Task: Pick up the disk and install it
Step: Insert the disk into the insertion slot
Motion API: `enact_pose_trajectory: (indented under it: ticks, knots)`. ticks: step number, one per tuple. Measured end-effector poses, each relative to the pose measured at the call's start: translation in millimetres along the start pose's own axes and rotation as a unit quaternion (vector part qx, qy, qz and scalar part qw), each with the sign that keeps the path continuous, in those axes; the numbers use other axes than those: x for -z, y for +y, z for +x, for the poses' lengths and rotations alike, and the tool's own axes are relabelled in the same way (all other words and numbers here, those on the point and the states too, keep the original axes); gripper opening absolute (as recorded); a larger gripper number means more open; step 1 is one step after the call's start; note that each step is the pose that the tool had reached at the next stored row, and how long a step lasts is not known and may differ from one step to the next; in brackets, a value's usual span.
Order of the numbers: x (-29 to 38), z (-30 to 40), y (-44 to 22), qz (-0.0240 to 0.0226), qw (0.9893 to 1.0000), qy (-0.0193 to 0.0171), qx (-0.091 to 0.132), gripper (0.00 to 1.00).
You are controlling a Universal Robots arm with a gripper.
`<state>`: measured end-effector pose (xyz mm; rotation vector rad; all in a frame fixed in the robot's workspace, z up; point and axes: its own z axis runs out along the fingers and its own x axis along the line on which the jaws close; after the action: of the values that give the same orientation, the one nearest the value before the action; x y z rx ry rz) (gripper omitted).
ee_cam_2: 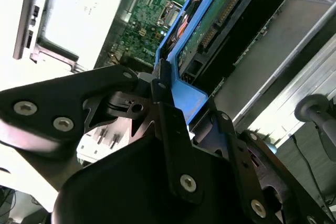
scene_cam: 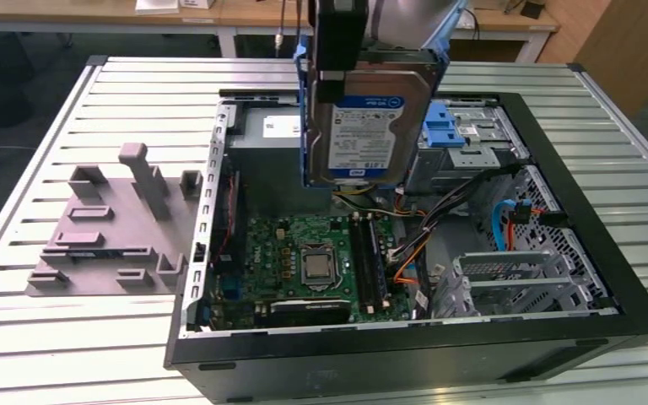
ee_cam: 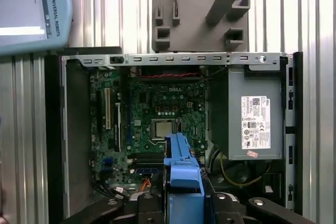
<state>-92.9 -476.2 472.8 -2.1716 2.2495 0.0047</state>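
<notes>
Disk (scene_cam: 367,126) first: I had it in the gripper (scene_cam: 341,74), whose fingers (ee_cam_2: 159,85) were clamped on the blue carrier frame at the drive's upper edge, one on each side of it. In the exterior view it hung upright, its white-and-blue label facing the camera and the blue frame showing along its side edges. In the second wrist view I saw the disk (ee_cam_2: 207,22) edge-on, with its green circuit side and the frame running away from the gripper (ee_cam_2: 163,90). In the first wrist view the blue frame of the disk (ee_cam: 182,166) rose between the black gripper links (ee_cam: 184,203).

Below the drive lay the open computer case (scene_cam: 414,354), on its side with its inside facing up. The disk hovered over the case's far part, between the grey power supply (scene_cam: 266,126) and the metal drive bay (scene_cam: 471,139) with its blue latch piece (scene_cam: 450,122); I could not see it touching either. Nearer the camera sat the green motherboard (scene_cam: 313,253) with its processor socket (scene_cam: 317,267), and a bundle of cables (scene_cam: 459,211) ran beside it.

The case stood on the slatted metal table (scene_cam: 31,337), toward the edge on the exterior view's right. The grey slotted stand (scene_cam: 110,228) lay flat on the table just beside the case, toward the edge on the exterior view's left.
</notes>
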Motion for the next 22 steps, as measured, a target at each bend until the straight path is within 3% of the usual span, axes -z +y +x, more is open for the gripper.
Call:
enact_pose_trajectory:
  ticks: [7, 10, 19, 22]
  knots:
    - [-1.7, 30.7, -1.1, 0.0000, 1.0000, -0.0001, 0.000, 0.36]
    - [-2.0, 39.5, -3.2, -0.0001, 1.0000, -0.0001, 0.000, 0.36]
    - [-4.6, 40.8, -37.7, -0.0035, 1.0000, -0.0001, 0.000, 0.36]
    - [-5.0, 41.2, -43.2, -0.0040, 1.0000, -0.0001, 0.000, 0.36]
